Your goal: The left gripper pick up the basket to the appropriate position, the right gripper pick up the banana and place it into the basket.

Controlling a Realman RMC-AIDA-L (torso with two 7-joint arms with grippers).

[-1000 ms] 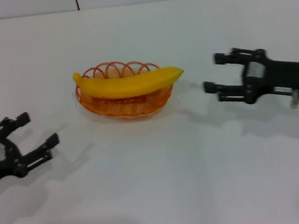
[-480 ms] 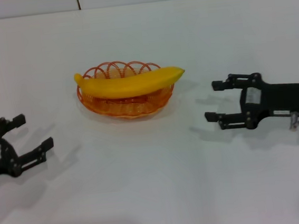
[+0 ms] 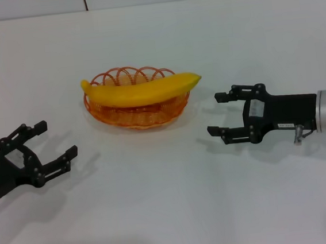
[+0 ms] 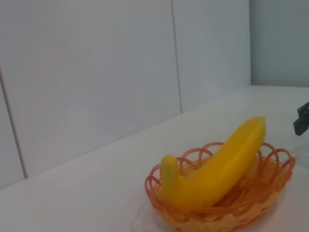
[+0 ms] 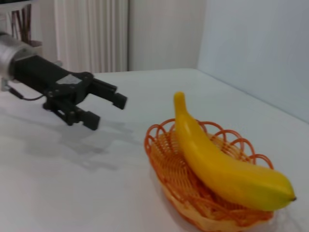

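The head camera looks forward and down over the white surface (image 3: 172, 213) from a distance, while both wrist cameras sit low and closer on opposite sides, facing inward at the basket (image 3: 137, 112) and banana (image 3: 141, 90) all three share.

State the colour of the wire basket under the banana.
Orange; the basket shows best in the right wrist view, holding the yellow banana.

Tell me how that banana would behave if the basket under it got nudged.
The banana lies across the orange wire basket's scalloped rim, longer than the basket, so it would probably rock or slide off. Its smooth, glossy skin looks slippery. It appears rigid, holding its curve unsupported at both ends.
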